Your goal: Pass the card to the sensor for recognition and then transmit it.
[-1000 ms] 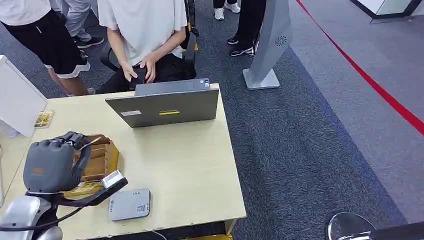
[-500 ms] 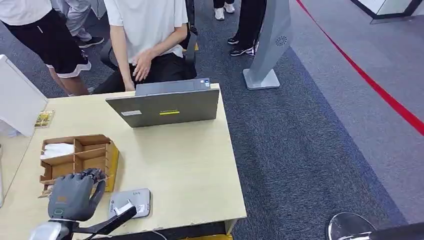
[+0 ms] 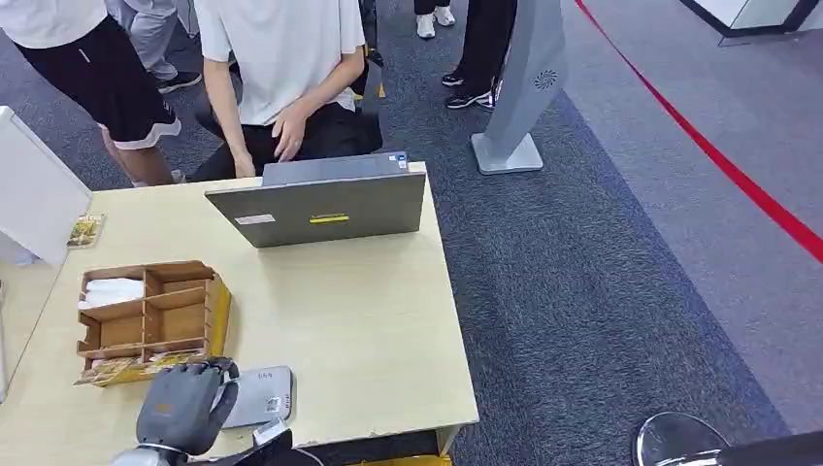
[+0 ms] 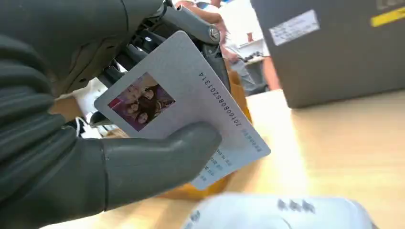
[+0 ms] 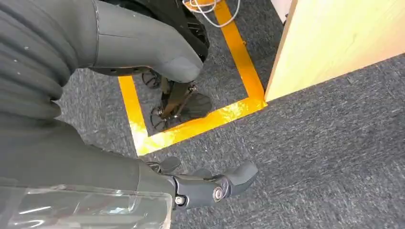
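Observation:
My left hand (image 3: 184, 408) hangs low at the table's near edge, overlapping the near-left part of the flat grey sensor (image 3: 260, 393). In the left wrist view the thumb and fingers (image 4: 157, 160) pinch a white card (image 4: 191, 100) with a small photo and a printed number. The card is tilted, just above the blurred pale sensor (image 4: 282, 213). My right hand (image 5: 57, 152) hangs beside the table's corner over the carpet, its fingers apart and holding nothing.
A wooden compartment box (image 3: 150, 309) with cards stands just beyond the sensor. An open grey laptop (image 3: 320, 209) sits at the table's far edge, with a person seated behind it. A grey kiosk stand (image 3: 519, 87) rises on the carpet to the right. Yellow floor tape (image 5: 191, 126) runs near the table leg.
My left hand has drawn back from the wooden box toward the table's near edge, coming down over the sensor. The seated person's hands have shifted.

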You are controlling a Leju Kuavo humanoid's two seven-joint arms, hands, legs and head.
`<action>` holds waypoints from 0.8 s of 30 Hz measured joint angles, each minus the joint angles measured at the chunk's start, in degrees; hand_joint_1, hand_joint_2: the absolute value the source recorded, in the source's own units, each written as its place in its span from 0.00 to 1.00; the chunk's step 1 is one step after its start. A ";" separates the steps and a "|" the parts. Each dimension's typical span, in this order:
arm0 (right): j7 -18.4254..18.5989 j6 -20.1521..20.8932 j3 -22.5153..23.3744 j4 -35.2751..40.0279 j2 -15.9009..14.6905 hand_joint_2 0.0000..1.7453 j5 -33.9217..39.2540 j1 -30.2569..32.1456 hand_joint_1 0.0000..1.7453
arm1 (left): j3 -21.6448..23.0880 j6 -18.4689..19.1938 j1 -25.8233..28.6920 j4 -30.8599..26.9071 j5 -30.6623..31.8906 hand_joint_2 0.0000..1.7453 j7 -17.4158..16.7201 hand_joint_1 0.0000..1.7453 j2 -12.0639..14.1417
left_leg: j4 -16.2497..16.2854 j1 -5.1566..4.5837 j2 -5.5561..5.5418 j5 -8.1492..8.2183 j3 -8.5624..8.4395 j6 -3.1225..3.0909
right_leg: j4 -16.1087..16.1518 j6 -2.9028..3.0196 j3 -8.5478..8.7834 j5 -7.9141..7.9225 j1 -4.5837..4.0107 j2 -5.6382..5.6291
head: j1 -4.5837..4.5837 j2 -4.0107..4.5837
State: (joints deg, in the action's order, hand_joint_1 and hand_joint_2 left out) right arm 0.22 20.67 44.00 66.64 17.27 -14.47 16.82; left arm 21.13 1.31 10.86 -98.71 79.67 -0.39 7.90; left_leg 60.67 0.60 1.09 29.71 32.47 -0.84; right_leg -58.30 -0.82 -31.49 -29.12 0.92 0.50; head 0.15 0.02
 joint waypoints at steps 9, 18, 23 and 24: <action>-0.44 1.18 1.55 -0.44 0.04 1.00 -1.53 -0.54 0.00 | 6.04 2.93 -1.53 3.78 -3.59 1.00 -0.11 1.00 4.01 | 0.00 0.01 -0.02 0.00 -0.01 0.00 | -0.02 0.00 0.02 0.00 -0.01 0.03 | 0.00 0.00; -0.40 -0.35 2.21 -0.63 0.04 1.00 0.66 -0.50 0.00 | 7.43 1.48 -2.93 3.19 -2.80 1.00 -2.21 1.00 5.01 | 0.00 0.01 -0.02 -0.02 -0.02 -0.01 | -0.02 0.00 0.02 0.01 -0.01 0.03 | 0.00 0.00; 0.13 -2.51 0.17 -0.48 0.04 1.00 3.74 0.42 0.00 | 3.83 1.53 -4.36 -0.22 -1.25 1.00 0.98 1.00 4.60 | 0.00 0.01 -0.01 -0.03 -0.04 -0.02 | -0.03 0.00 0.05 0.02 -0.01 0.05 | 0.00 0.00; 0.17 -2.51 -0.09 -0.46 0.04 1.00 3.76 0.59 0.00 | 3.35 0.54 -4.34 -0.61 -0.57 1.00 1.16 1.00 4.42 | 0.00 0.01 -0.01 -0.03 -0.05 -0.02 | -0.03 0.00 0.03 0.02 -0.01 0.04 | 0.00 0.00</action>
State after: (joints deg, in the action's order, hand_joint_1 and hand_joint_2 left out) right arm 0.39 18.16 43.91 66.18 17.31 -10.71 17.41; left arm 24.48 1.85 6.53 -99.32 79.10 0.77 12.33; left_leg 60.67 0.61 1.08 29.68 32.42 -0.85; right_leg -58.33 -0.82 -31.46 -29.11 0.91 0.54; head 0.15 0.02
